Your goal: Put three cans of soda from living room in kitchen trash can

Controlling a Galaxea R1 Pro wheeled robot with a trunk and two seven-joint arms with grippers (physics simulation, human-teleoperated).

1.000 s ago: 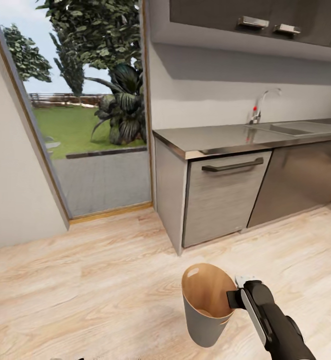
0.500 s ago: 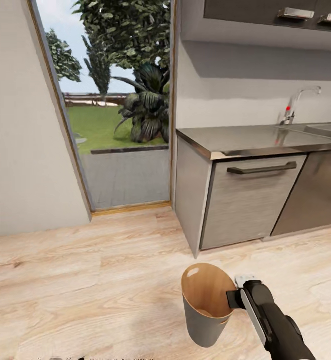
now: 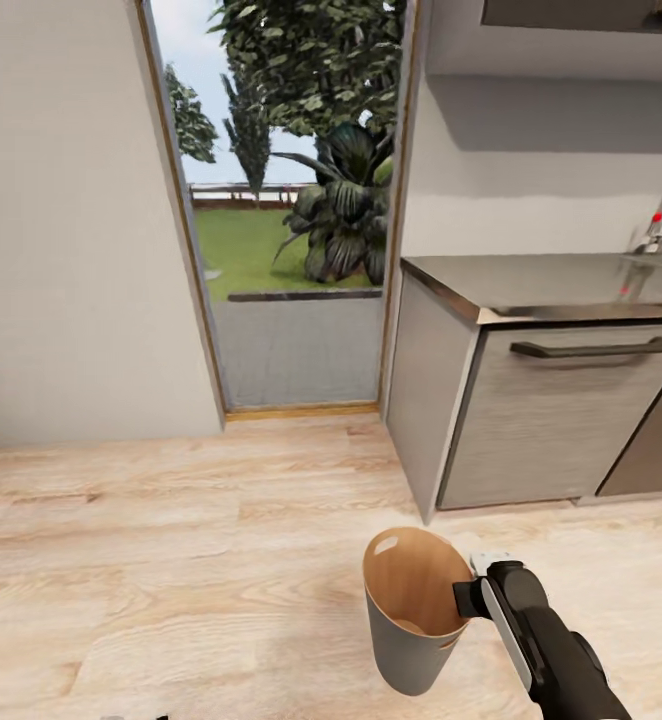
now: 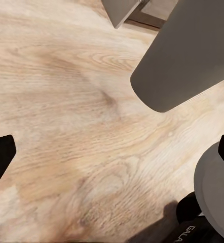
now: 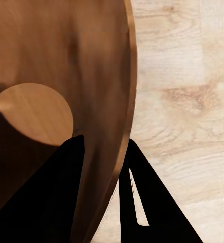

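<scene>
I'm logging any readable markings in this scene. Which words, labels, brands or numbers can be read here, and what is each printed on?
"GALA": pale letters cut off at the frame edge, on a dark part of the robot in the left wrist view.
Nothing readable on the trash can, the right gripper clamped on its rim, the kitchen cabinets or the wood floor.

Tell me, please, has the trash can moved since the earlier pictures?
Yes: held in the right gripper, the trash can has swung leftward with the robot, away from the counter.
</scene>
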